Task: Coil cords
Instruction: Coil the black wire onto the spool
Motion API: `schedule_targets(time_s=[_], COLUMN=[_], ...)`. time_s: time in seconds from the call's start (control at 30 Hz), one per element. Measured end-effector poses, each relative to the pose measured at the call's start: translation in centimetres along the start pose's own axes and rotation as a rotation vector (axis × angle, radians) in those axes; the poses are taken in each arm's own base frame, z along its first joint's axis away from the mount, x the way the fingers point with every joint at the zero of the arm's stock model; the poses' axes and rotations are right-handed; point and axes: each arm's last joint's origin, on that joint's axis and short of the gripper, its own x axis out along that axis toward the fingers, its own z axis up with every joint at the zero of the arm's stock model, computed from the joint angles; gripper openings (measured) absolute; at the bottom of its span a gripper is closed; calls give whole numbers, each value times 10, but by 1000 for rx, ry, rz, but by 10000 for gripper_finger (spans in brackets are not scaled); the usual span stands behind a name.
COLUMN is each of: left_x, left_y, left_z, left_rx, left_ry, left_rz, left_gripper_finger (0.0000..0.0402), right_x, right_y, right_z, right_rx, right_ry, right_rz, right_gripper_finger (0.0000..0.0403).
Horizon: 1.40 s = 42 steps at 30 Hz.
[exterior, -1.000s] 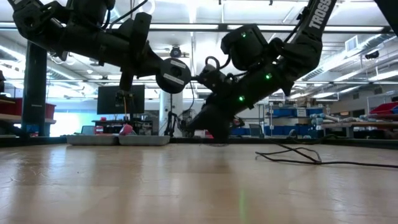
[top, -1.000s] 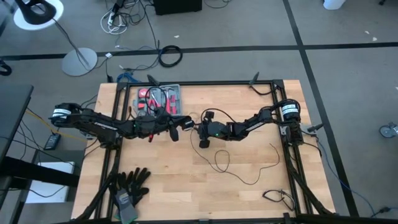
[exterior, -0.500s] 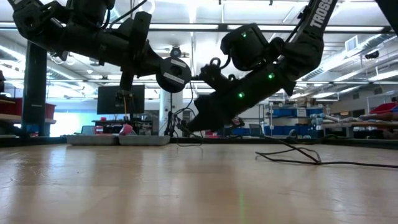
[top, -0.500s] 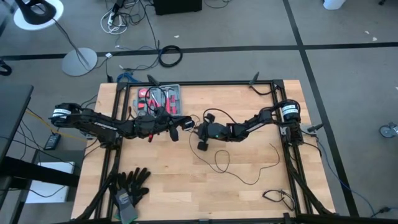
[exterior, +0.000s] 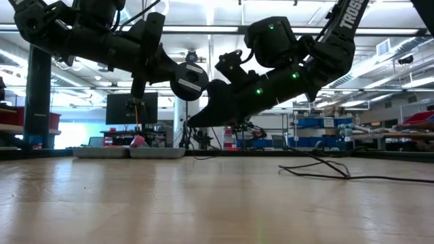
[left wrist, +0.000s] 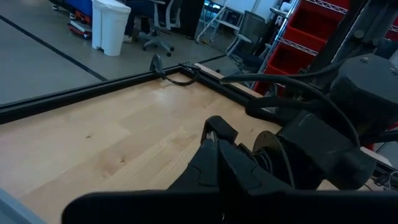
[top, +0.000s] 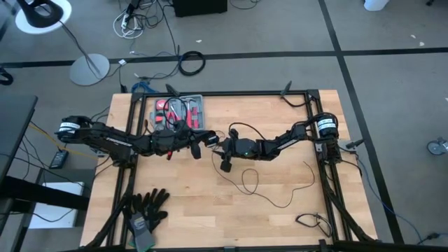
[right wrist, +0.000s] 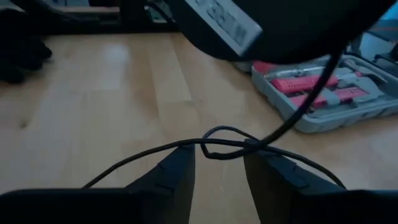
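The cord is a thin black wire. Part of it lies in a loose loop point(top: 248, 183) on the wooden table and trails toward the right edge point(exterior: 325, 169). Its round black puck point(exterior: 188, 80) hangs in the air at the tip of my left gripper point(top: 204, 140), which is shut. My right gripper point(top: 225, 162) is just right of the puck, clear of the table and slanting down toward the left. It is open point(right wrist: 217, 165). A strand of the cord point(right wrist: 217, 146) with a small kink crosses in front of its fingertips and rises toward the puck. My left gripper comes in about level from the table's left and has the puck point(left wrist: 267, 148) at its shut fingertips point(left wrist: 217, 149), lifted clear of the table. The fingers hide where they meet it. My right gripper's open fingertips point(right wrist: 183, 155) have the cord strand running across them. Whether it touches them I cannot tell.
A grey case of pink tools point(top: 178, 113) sits at the far left of the table, close behind my left arm. Black gloves point(top: 147, 208) lie at the near left corner. A small cable bundle point(top: 313, 222) lies at the near right. Black frame rails point(top: 329, 182) border the table.
My right gripper has risen off the table. It has tipped from pointing steeply down to nearer level and has rolled about its own axis. It stays close beside the puck. My left gripper and the puck have kept still.
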Motion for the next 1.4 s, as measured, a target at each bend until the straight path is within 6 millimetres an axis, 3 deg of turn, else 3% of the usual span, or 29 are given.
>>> schedule_targets(time_s=[0.17, 0.4, 0.73, 0.97, 1.2, 1.4], left_x=[0, 0, 0, 0, 0, 3], left_y=[0, -1, -1, -1, -1, -5], left_z=[1, 1, 1, 1, 1, 8], left_rx=[-3, -5, -5, -5, -5, -14], left_ry=[-7, -13, -13, -12, -12, -30], left_rz=[-3, -6, -5, -6, -6, -14], left_gripper_finger=[0, 0, 0, 0, 0, 0], right_x=[0, -1, -8, -23, -62, -112], right_y=[0, 2, 23, 39, 46, 41], right_z=[1, 3, -9, -34, -27, -35], right_rx=[5, 66, 139, 85, 100, 153], right_ry=[-10, -30, 82, 293, 382, 227], right_rz=[4, 21, 45, -117, -210, -307], right_gripper_finger=[110, 8, 2, 1, 1, 0])
